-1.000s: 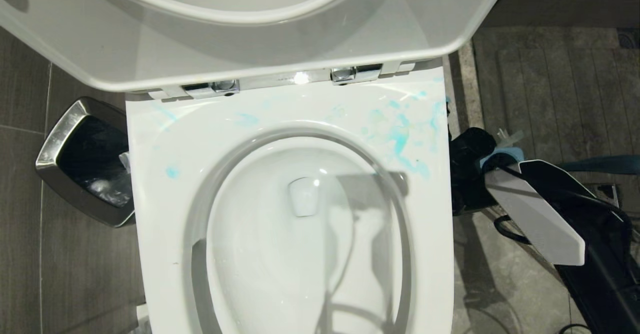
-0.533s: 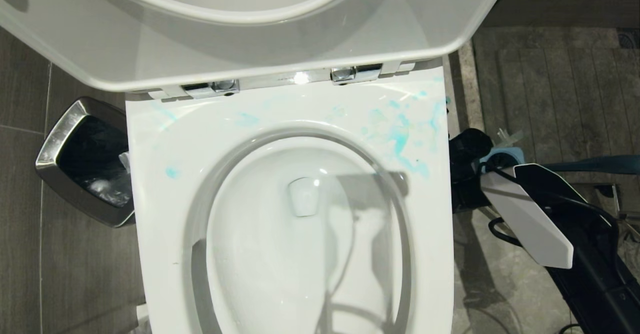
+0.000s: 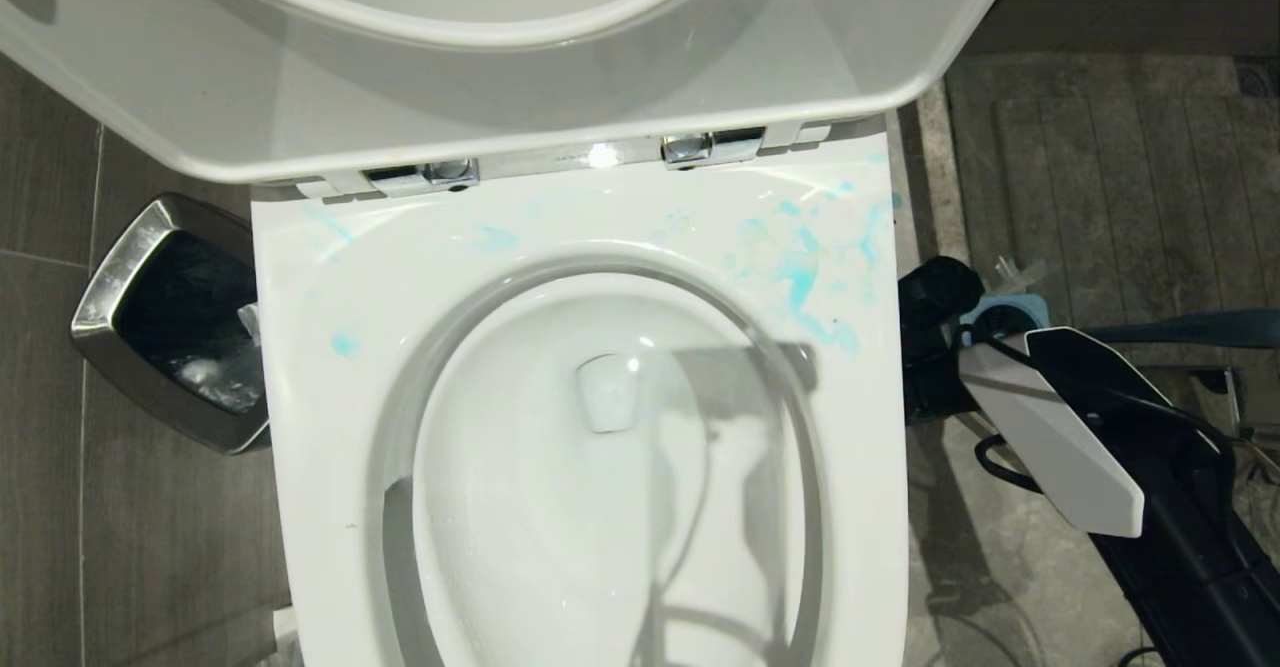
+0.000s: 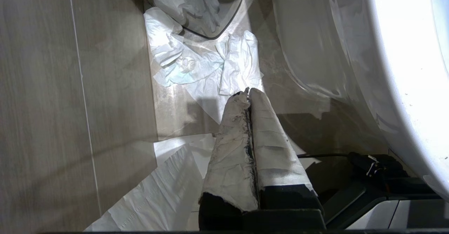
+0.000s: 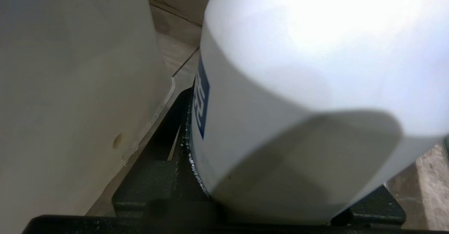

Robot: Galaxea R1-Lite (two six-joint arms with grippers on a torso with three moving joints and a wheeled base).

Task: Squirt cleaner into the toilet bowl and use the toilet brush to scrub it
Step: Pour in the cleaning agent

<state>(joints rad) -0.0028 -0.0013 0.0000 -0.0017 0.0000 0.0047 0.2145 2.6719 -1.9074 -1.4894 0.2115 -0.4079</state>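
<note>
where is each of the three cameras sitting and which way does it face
Head view: on the robot's head, looking down into the open toilet bowl, teal smears on its rim; the right arm reaches down beside it.
Left wrist view: behind the shut left gripper, facing the floor, crumpled paper and the steel waste bin.
Right wrist view: low beside the toilet, filled by a white bottle pressed close.
Shared: head and left wrist views both show the bin and toilet.

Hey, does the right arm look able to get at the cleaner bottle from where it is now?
Probably yes. The right gripper sits low by the right side of the toilet bowl, and its wrist view shows the cleaner close in front of it, with nothing in between.
</note>
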